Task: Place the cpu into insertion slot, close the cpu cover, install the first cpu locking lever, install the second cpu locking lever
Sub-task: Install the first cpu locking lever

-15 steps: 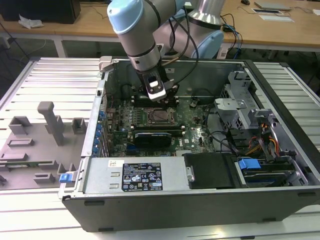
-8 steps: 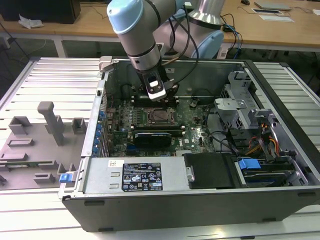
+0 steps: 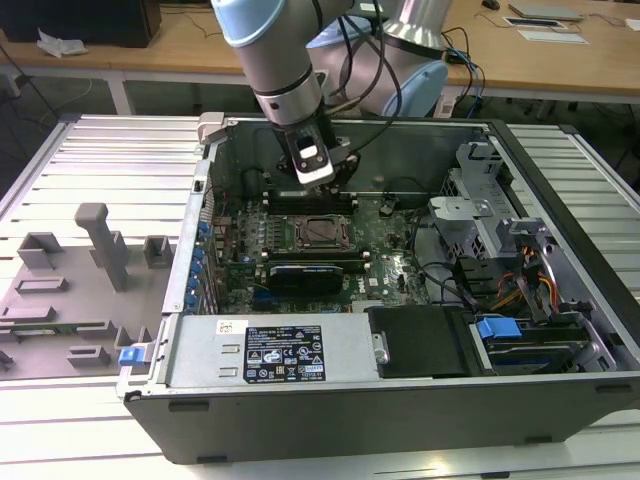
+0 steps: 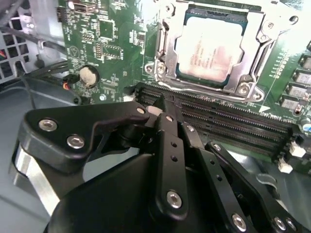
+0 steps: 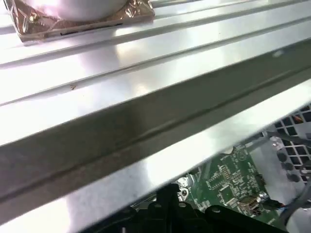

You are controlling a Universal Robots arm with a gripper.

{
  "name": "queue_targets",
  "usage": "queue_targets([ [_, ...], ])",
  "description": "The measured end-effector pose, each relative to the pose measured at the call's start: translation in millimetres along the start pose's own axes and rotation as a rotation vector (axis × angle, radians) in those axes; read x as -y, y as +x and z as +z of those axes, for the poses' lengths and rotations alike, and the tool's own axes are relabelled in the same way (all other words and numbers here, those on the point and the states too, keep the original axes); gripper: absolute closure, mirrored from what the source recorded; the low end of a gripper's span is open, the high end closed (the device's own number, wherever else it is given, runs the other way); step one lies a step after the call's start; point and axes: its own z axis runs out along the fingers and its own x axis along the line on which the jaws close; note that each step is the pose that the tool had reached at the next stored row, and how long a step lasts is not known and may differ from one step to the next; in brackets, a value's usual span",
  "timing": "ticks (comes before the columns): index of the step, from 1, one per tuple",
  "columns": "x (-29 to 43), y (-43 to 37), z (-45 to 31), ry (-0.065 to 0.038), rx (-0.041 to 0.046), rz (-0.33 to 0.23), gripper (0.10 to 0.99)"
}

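Gripper (image 4: pixel 165 104): fingers closed together, holding nothing, over the memory slots (image 4: pixel 228 121) just beside the insertion slot (image 4: pixel 194 81).
Cpu (image 4: pixel 209 46): seated flat in the insertion slot, pale metal top up.
Cpu cover (image 4: pixel 167 53): down over the insertion slot, framing the cpu.

Ahead of the jaws of the matt black gripper (image 4: pixel 164 108), the cpu (image 4: pixel 209 48) has a smooth pale metal top inside the shiny metal cpu cover (image 4: pixel 166 46).
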Motion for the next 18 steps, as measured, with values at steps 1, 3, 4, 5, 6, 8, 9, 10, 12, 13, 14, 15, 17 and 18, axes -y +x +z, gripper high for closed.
queue_targets([
  [1, -0.3, -0.4, -1.2, 0.0, 0.0, 0.0, 0.98],
  [3, -0.3, -0.4, -1.1, 0.0, 0.0001, 0.0, 0.98],
  [4, -0.2, -0.4, -1.2, 0.0, 0.0, 0.0, 0.98],
  [5, -0.5, -1.2, -0.7, 0.009, -0.0195, 0.002, 0.98],
  [6, -0.7, -1.9, -0.4, 0.016, -0.0348, 0.003, 0.98],
  [8, -1.4, -3.6, 0.4, 0.032, -0.0703, 0.007, 0.98],
  [9, -1.7, -4.7, 1.0, 0.041, -0.0912, 0.009, 0.98],
  [10, -1.9, -5.7, 1.4, 0.051, -0.1134, 0.011, 0.98],
  [12, -2.2, -8.4, 2.5, 0.075, -0.1652, 0.016, 0.98],
  [13, -2.2, -9.3, 2.8, 0.082, -0.1826, 0.018, 0.98],
  [14, -2.2, -10.3, 3.1, 0.091, -0.2004, 0.02, 0.98],
  [15, -2.2, -11.4, 3.5, 0.099, -0.2192, 0.022, 0.98],
  [17, -2.8, -14.3, 4.9, 0.124, -0.2738, 0.027, 0.98],
  [18, -2.9, -14.6, 5.0, 0.127, -0.2795, 0.027, 0.98],
])
